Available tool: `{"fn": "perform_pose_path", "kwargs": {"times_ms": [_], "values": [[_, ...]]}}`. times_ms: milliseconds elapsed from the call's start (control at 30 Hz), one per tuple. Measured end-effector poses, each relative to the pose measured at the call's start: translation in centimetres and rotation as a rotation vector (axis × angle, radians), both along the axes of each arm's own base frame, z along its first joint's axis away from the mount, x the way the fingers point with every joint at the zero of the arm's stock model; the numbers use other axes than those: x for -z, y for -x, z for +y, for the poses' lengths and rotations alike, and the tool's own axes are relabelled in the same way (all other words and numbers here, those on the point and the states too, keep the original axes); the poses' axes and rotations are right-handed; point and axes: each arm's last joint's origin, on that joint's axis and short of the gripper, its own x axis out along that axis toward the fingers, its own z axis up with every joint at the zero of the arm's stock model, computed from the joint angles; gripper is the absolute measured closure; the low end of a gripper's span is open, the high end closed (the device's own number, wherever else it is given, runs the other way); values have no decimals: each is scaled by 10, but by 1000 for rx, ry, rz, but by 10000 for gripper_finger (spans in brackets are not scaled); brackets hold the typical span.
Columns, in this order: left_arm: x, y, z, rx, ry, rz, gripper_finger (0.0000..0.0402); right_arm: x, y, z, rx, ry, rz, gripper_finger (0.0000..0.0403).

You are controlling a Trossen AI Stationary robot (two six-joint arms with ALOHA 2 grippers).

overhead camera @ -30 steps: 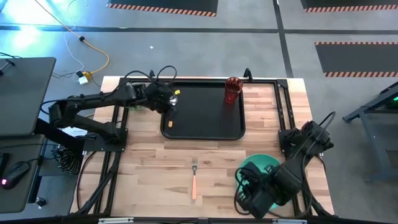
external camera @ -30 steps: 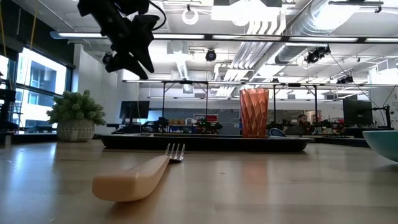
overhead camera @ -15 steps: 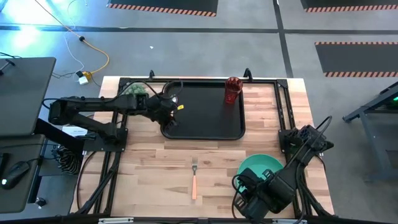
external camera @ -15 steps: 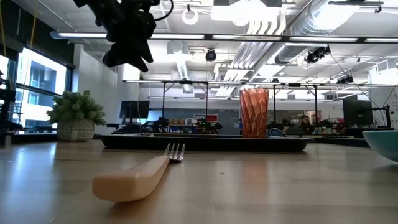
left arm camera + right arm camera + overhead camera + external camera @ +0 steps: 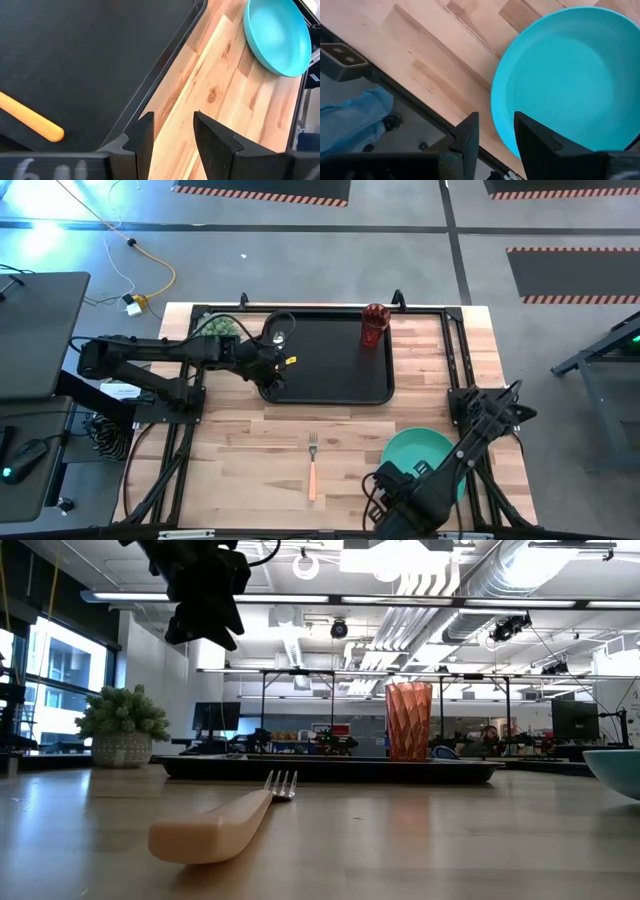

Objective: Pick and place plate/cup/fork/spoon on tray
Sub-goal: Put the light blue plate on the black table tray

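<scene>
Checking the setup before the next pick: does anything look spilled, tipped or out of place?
Nothing stands out. The cup stands upright on the tray, the fork lies flat on the table, and the plate sits level near the right gripper.

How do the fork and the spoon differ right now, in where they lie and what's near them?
The fork lies on the bare wooden table, in front of the tray; the spoon lies inside the tray at its left end. The fork has no gripper near it; the spoon has the left gripper just above it, empty. Both have orange handles and metal heads.
</scene>
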Motion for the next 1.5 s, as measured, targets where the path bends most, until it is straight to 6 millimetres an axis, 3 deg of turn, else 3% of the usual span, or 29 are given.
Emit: {"fn": "perform_pose_path", "kwargs": {"times_ms": [433, 933, 1500], "values": [[0, 0, 0, -10, 10, 1, 273, 48, -17, 16, -2, 51, 100, 288], [0, -1, -14, 33, 11, 0, 273, 68, -23, 21, -4, 102, 101, 288], [0, -2, -19, 34, 17, -2, 273, 121, -29, 31, -21, 153, 257, 288]]}}
